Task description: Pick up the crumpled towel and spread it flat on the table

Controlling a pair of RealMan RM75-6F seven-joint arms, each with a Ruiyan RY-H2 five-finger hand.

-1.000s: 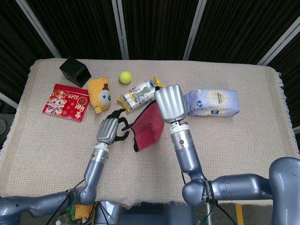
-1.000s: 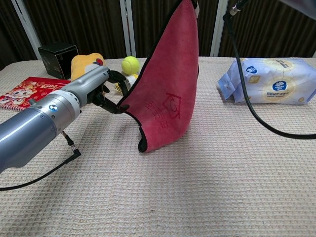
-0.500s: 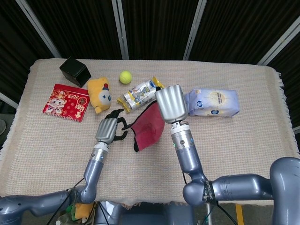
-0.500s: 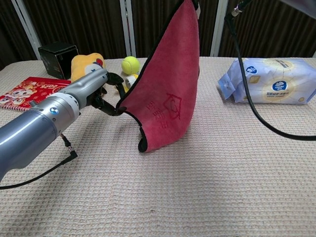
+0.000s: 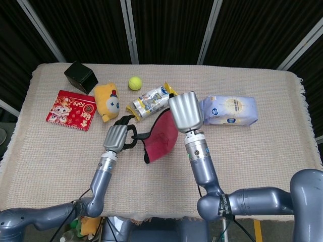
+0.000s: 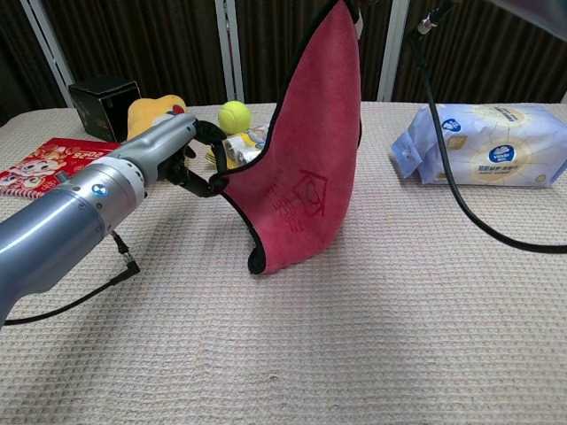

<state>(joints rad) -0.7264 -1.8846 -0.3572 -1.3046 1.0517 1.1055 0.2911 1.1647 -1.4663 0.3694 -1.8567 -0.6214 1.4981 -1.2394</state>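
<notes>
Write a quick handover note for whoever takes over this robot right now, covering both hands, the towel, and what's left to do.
Right hand: raised, holding the red towel by its top corner.
Left hand: fingers at the towel's left edge, apparently pinching it.
Towel: off the table except its bottom edge, hanging open, no longer crumpled.
Done: pickup.
Left: pull the corners apart, lower it, lay it flat on the open cloth in front, away from the snack bag and tissue pack.

We note the left hand (image 6: 182, 150) has stayed almost still, with the towel (image 6: 306, 168) edge it pinches. The right hand (image 5: 185, 112) has shifted marginally right.
</notes>
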